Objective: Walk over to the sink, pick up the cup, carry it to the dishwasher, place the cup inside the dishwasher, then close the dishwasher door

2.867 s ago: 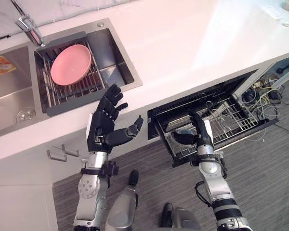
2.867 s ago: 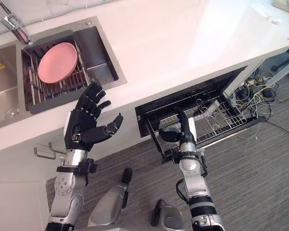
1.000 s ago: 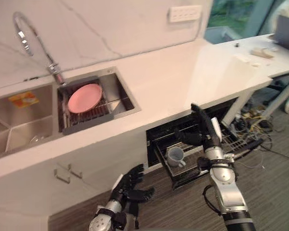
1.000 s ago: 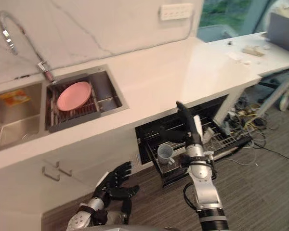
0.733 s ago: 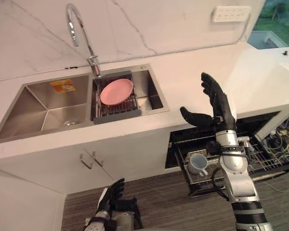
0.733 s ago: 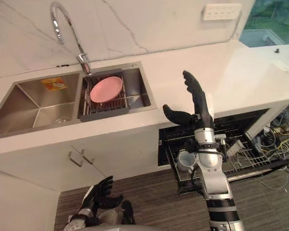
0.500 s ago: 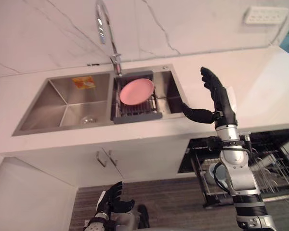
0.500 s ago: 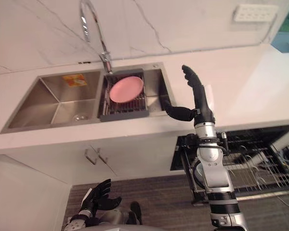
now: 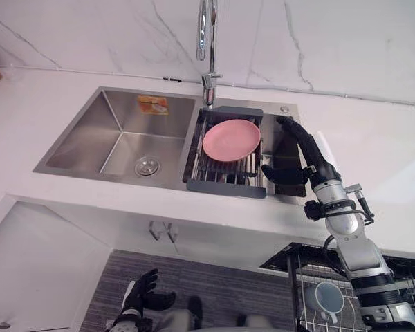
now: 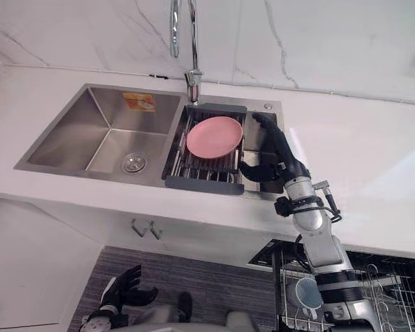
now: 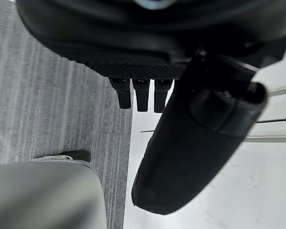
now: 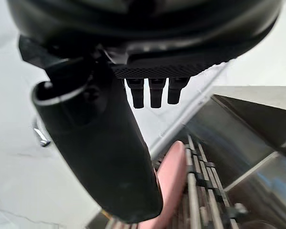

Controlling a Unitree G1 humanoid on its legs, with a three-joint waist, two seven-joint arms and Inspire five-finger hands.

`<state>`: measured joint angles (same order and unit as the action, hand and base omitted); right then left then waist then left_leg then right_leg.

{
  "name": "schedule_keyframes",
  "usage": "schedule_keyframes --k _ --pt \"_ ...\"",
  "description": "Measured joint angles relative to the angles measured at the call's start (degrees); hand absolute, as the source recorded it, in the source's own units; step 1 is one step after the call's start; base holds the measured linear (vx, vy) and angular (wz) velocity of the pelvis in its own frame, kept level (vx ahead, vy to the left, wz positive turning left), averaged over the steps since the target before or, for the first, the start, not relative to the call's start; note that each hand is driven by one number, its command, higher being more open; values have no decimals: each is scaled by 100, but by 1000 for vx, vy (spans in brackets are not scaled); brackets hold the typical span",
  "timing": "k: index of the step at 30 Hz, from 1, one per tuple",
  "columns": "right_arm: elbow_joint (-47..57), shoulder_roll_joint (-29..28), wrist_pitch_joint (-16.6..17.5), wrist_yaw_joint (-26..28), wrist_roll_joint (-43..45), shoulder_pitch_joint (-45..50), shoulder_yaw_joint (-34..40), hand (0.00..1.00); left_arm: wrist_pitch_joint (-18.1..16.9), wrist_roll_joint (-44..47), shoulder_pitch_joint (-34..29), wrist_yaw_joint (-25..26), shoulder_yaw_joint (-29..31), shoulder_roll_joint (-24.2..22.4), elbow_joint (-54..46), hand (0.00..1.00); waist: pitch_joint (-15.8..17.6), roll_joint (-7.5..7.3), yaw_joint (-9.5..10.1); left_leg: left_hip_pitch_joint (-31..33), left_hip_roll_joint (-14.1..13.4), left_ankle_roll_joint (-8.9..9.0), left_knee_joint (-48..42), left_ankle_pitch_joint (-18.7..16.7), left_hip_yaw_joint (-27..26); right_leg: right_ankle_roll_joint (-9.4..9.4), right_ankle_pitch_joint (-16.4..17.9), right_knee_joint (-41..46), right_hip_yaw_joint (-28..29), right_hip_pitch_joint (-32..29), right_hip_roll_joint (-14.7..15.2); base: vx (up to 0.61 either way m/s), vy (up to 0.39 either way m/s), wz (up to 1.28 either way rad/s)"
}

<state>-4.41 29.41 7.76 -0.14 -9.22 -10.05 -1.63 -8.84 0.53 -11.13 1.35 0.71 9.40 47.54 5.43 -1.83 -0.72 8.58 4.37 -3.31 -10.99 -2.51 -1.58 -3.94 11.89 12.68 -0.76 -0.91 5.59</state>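
A pink plate (image 9: 231,140) lies on the sink (image 9: 117,131) rack (image 9: 225,187) just beside the right hand (image 9: 310,162), the cup (image 9: 328,297) sits below it in what looks like the dishwasher's wire basket (image 9: 394,283) under the white counter (image 9: 380,152), and that hand hangs wide open, holding nothing, while the left hand (image 9: 142,294) is spread low over grey floor (image 9: 121,273).

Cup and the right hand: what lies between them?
In the left eye view, a strip of white counter separates the right hand from the cup.
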Motion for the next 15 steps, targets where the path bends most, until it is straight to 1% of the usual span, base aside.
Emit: schedule_keyframes --k 2,6,10,12,15 --pt "-57 54 0 46 -4 1 -78 90 1 -68 -1 0 4 3 56 90 8 20 -13 -168 6 -1 75 1 24 10 -22 -114 -3 196 -1 121 -62 3" --pt "-107 151 1 92 -29 1 -161 90 -2 -77 4 -13 2 -23 86 90 31 69 -19 -294 5 15 181 36 109 39 -95 -282 -77 377 -19 37 -36 9" --pt "-268 169 3 96 -158 1 -184 90 -12 -191 16 -14 3 -31 266 90 19 161 -24 -385 19 48 494 254 268 53 -194 -395 -198 416 -32 -36 -29 17" --pt "-374 177 3 93 -179 0 -271 90 -9 -232 -11 -13 5 -29 327 90 19 173 -18 -466 30 59 659 368 320 56 -196 -398 -242 437 -29 -93 -34 14" --pt "-403 185 3 86 -223 -1 -378 90 -3 -297 -55 -13 10 -43 477 90 32 244 -24 -602 23 119 1035 496 447 72 -203 -427 -290 424 -49 -104 -19 10"
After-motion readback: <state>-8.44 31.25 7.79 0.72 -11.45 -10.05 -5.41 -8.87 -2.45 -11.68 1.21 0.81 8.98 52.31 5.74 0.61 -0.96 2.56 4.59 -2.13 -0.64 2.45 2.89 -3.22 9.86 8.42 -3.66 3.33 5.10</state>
